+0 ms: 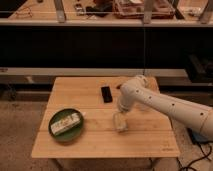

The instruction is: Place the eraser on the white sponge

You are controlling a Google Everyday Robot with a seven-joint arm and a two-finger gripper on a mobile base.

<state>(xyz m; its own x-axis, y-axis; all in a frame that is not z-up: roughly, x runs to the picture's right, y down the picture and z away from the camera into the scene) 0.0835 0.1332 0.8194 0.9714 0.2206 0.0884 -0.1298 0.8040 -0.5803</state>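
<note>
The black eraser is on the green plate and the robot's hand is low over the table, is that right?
Not quite. The eraser lies on the bare table, away from the green plate, not on it; the plate holds a whitish block. The camera view shows this. The gripper is low over the table, as you said.

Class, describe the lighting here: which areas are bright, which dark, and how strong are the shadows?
Camera view: warm, even light on the wooden table; dark band beneath the shelf behind; shadows soft; the eraser reads black against the wood; the gripper hangs low over the white sponge.
</note>
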